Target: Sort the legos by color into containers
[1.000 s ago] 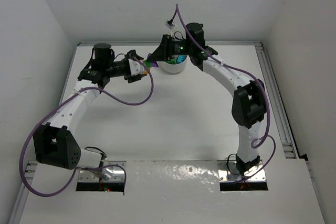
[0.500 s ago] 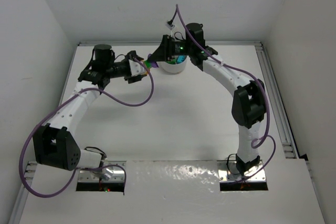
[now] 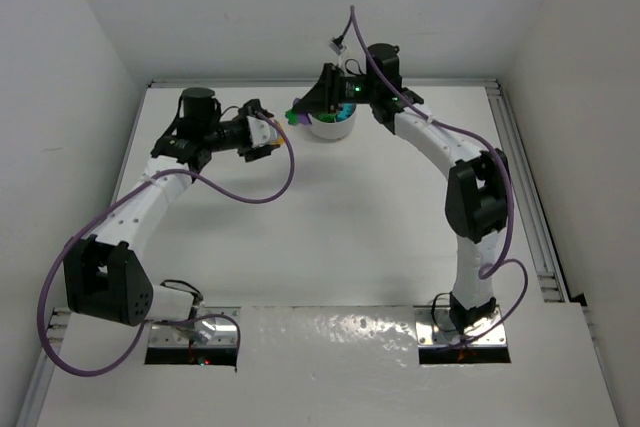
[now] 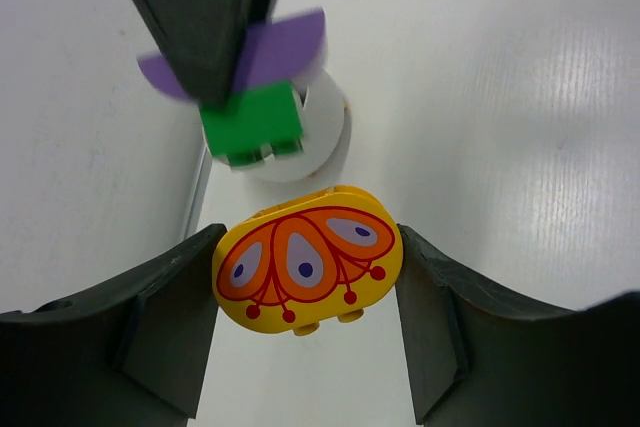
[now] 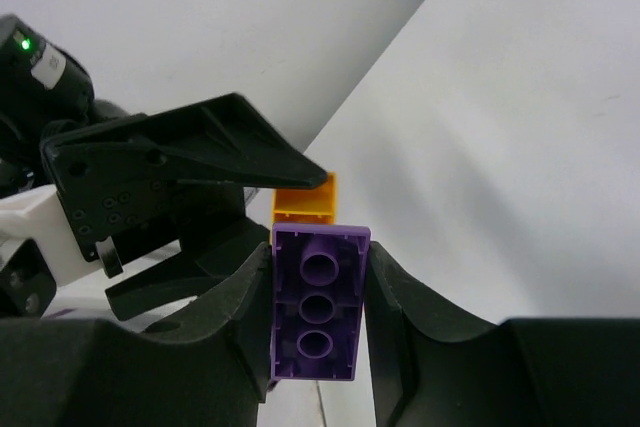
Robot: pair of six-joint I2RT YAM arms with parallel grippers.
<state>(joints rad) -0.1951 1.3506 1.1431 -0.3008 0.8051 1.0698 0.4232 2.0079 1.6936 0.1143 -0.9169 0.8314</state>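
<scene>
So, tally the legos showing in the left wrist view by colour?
yellow lego: 1
green lego: 1
purple lego: 1
Total: 3

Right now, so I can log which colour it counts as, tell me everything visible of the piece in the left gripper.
A yellow piece, a rounded oval of glossy plastic. Its face shows three orange petals with lilac patches and dark dots, plus red lines ending in red dots. Two small bumps show on its lower edge. The left gripper's dark fingers clamp it at both ends.
</scene>
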